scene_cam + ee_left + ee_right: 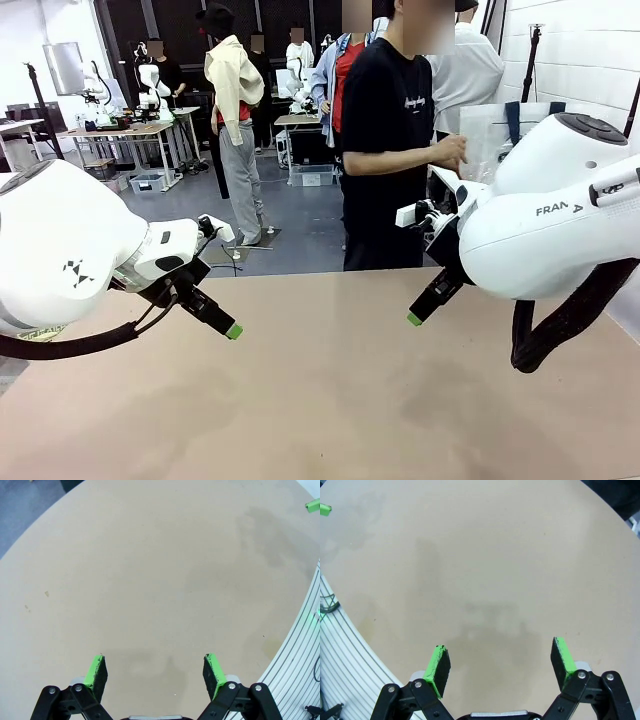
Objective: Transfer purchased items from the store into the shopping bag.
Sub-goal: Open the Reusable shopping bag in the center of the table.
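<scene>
While both arms hang above the tan table (320,400), the shopping bag (490,140) stands in the upper right of the front view, at the far side. Its lower part is hidden behind the white body of the right arm. It is translucent white, with navy strap handles (512,122) rising at its top. A person (385,130) in a black T-shirt stands just left of it, one hand (450,152) raised to the bag's left edge. Whether that hand grips the plastic I cannot tell.

The left gripper (228,326) sits left of centre in the front view, pointing down and toward the middle, off the table. In the left wrist view its green pads (96,672) stand spread wide at the bottom of the frame, the tan surface showing through the gap.

The right gripper (418,314) sits right of centre in the front view, angled down toward the middle, likewise off the table. In the right wrist view its fingers (439,669) are spread just as wide, with the table showing between them. The two grippers are well apart.
</scene>
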Robot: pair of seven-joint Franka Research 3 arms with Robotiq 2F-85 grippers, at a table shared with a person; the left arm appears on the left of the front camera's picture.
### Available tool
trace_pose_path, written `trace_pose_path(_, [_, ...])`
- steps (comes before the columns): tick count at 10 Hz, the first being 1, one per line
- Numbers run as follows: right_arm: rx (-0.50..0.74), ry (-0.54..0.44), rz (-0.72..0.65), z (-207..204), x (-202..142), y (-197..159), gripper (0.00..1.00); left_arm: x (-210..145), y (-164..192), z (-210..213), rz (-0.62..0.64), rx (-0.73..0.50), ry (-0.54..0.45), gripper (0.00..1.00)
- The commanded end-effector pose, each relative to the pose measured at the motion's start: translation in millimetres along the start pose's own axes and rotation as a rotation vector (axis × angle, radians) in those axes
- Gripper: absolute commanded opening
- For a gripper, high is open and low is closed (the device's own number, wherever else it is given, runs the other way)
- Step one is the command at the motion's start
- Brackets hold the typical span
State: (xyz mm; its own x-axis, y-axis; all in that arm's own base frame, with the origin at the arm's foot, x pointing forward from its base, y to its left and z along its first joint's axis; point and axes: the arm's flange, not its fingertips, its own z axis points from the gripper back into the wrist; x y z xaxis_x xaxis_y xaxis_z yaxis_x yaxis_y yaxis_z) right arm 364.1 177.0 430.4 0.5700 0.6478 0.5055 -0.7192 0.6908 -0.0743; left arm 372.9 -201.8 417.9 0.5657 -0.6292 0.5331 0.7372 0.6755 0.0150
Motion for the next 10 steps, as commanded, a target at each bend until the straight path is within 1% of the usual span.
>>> trace_pose_path(1, [0.0, 0.0, -0.003, -0.1, 0.0, 0.1, 1.0, -0.1, 0.6, 0.4, 0.001, 0.001, -0.001, 1.0])
trace_pose_path(10, [0.0, 0.0, -0.003, -0.1, 0.0, 0.1, 1.0, -0.1, 0.6, 0.4, 0.001, 0.001, -0.001, 1.0])
